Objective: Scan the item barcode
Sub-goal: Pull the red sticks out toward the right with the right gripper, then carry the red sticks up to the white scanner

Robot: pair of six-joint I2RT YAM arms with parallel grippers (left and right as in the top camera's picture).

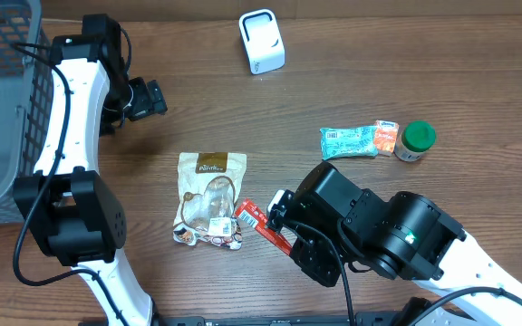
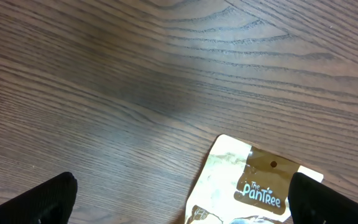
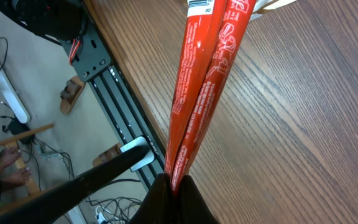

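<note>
Looking from above, you see your right claw (image 1: 282, 226) pinched tight on one end of the red packet (image 1: 254, 217). The packet's other end lies by the corner of the Pantree pouch (image 1: 210, 195). You cannot tell if they touch. The big black arm hides the pinched end. From the right wrist, the packet's white barcode label (image 3: 199, 5) is cut off at the top edge. The white scanner (image 1: 262, 42) sits well apart, at the back of the table (image 1: 243, 118). Your left claw (image 1: 146, 97) is spread wide and holds nothing. Its wrist view shows only dark finger tips (image 2: 42, 199) in the corners, and the pouch is cut off there.
</note>
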